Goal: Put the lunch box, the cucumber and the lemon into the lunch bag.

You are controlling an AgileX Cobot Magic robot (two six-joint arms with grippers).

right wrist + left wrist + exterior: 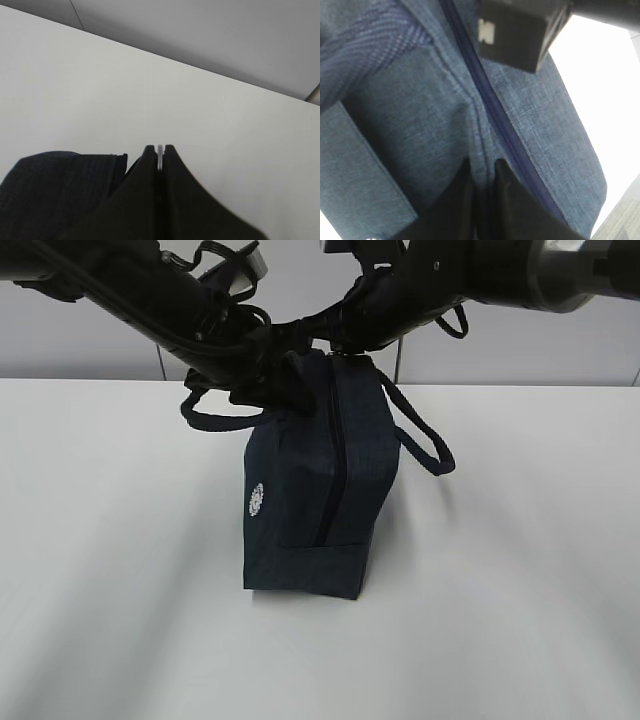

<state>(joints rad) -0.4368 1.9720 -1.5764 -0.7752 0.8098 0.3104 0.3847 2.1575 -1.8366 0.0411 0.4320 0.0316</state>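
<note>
The dark navy lunch bag (320,490) stands upright on the white table (520,590), its zipper (331,460) running down the near face and looking closed. My left gripper (272,380) is at the bag's top left, shut on a fold of bag fabric (483,167) beside the zipper (492,110). My right gripper (345,348) is at the bag's top, shut on a thin silver piece, the zipper pull (160,149). Bag fabric (55,192) shows beside it. The lunch box, the cucumber and the lemon are out of view.
Two loop handles hang off the bag, one left (212,418) and one right (428,448). A small white round logo (256,500) is on its left face. A grey wall (520,340) runs behind the table.
</note>
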